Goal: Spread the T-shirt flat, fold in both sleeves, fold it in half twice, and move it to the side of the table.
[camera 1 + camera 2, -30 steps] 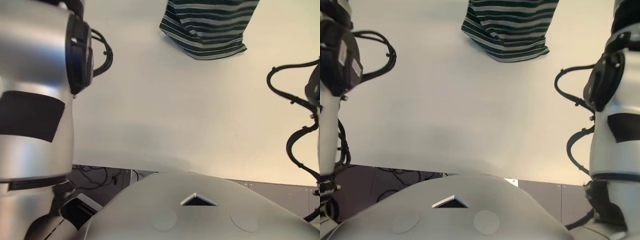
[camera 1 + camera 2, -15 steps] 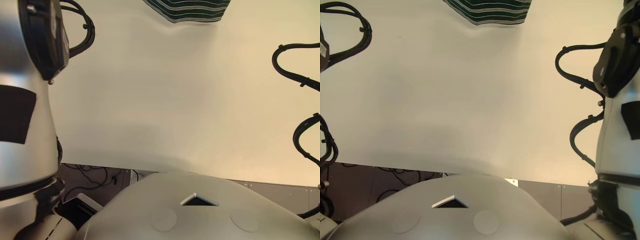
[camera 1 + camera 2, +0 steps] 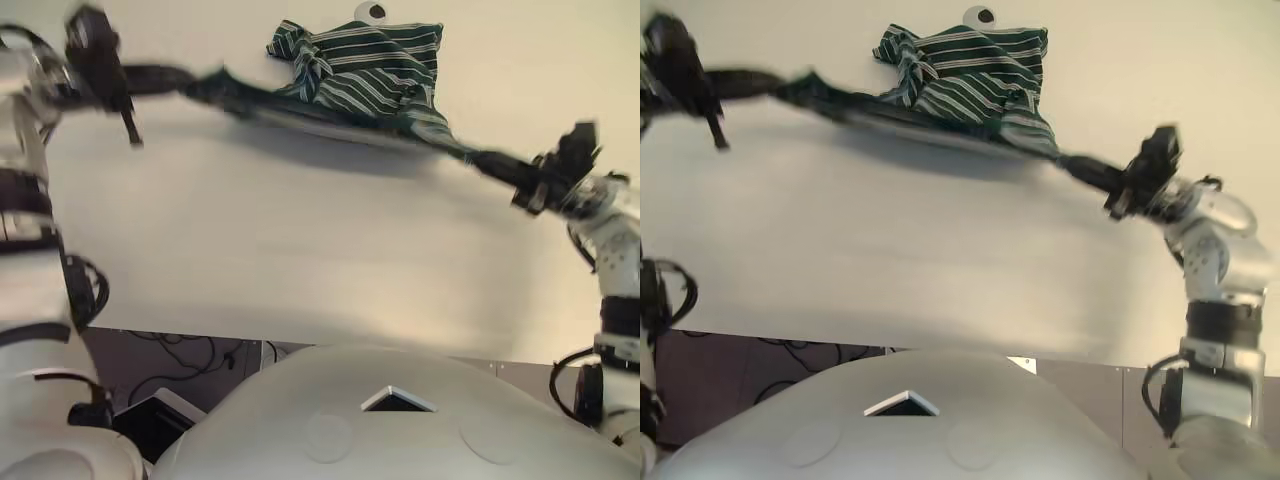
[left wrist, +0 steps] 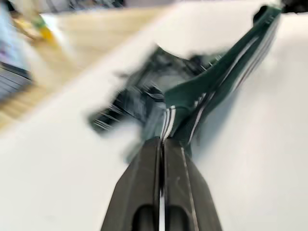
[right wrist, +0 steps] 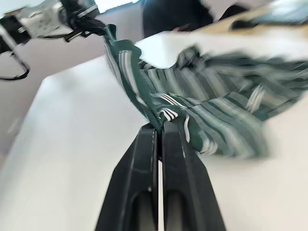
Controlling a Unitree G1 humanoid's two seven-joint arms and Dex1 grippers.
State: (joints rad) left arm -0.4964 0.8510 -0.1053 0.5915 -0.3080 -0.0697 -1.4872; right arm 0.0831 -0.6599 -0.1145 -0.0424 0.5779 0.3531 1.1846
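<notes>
T-shirt (image 3: pixel 365 70) taut between left hand (image 4: pixel 162 141) and right hand (image 5: pixel 159 126), both clenched on it.

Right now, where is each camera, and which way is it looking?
Eyes: on the head, facing forward and down at the table; both arms show, with the shirt stretched between.
Left wrist: on the left arm, facing along its shut jaws to the shirt.
Right wrist: on the right arm, along its shut jaws, across the shirt to the left arm.
All share the shirt.
</notes>
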